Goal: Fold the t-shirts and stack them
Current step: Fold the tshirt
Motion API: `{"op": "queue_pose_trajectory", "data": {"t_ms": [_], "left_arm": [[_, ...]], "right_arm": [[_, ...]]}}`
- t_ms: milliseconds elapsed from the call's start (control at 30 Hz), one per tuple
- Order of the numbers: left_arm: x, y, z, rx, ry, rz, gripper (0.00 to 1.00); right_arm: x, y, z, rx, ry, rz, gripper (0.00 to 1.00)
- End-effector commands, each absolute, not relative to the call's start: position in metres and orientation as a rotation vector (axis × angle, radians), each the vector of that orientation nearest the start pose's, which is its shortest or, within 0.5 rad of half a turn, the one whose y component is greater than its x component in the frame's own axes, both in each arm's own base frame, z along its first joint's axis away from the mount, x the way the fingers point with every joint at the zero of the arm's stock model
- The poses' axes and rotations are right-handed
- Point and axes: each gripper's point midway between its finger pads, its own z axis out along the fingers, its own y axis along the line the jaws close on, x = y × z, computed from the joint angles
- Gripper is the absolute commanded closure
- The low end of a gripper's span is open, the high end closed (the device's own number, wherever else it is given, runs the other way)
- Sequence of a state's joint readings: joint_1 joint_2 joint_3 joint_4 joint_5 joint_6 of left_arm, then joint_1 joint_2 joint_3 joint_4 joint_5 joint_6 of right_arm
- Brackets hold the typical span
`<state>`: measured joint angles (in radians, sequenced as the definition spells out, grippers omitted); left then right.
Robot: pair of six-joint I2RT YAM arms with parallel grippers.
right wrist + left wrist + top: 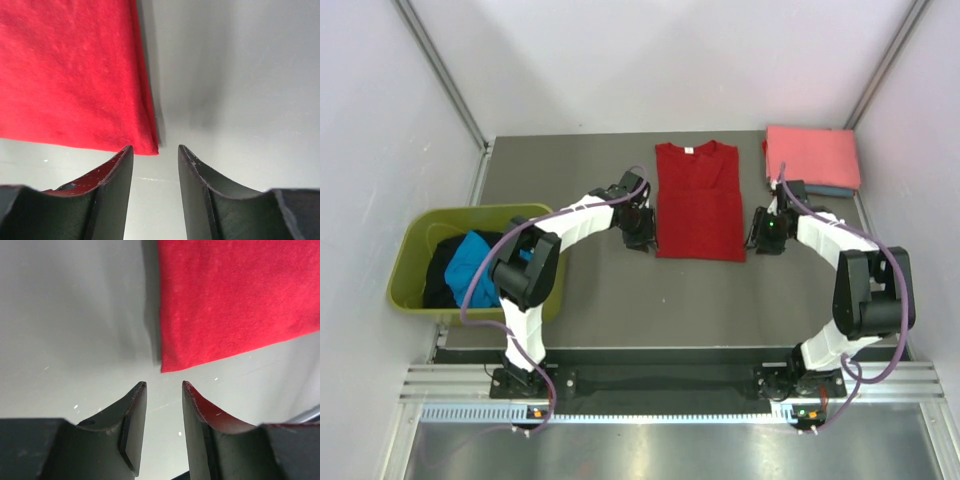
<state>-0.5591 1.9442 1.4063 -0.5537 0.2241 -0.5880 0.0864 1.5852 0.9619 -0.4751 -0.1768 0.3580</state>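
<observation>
The red t-shirt is laid flat in the middle of the dark table, with the sleeves folded in and the collar at the far side. The left gripper is placed low over the table, just beside the near left corner of this shirt. The right gripper is placed in the same way beside the near right corner.

In the left wrist view the fingers are seen apart and nothing is held between them; the corner of the red cloth lies just in front of the tips. The same is seen in the right wrist view: the fingers are apart and empty, and the shirt corner is just ahead of them.

At the far right corner a folded salmon-pink shirt is stacked on a blue shirt. A turquoise shirt and a black shirt are left unfolded in the green tub at the left.
</observation>
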Motion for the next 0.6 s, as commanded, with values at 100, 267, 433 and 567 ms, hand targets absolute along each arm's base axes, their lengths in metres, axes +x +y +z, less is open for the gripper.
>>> {"op": "queue_pose_trajectory", "data": {"t_ms": [100, 267, 433, 567], "left_arm": [[0.349, -0.305, 0.05, 0.073, 2.767, -0.742, 0.61], [0.349, -0.296, 0.032, 0.04, 2.802, -0.664, 0.62], [0.349, -0.297, 0.021, 0.027, 2.826, -0.66, 0.64], [0.345, -0.296, 0.017, 0.018, 2.843, -0.661, 0.67]], "right_arm": [[0.333, 0.085, 0.041, 0.273, 2.652, 0.566, 0.58], [0.33, 0.08, 0.027, 0.287, 2.678, 0.543, 0.59], [0.33, 0.076, 0.02, 0.298, 2.692, 0.507, 0.6], [0.326, 0.078, 0.015, 0.307, 2.707, 0.526, 0.62]]}}
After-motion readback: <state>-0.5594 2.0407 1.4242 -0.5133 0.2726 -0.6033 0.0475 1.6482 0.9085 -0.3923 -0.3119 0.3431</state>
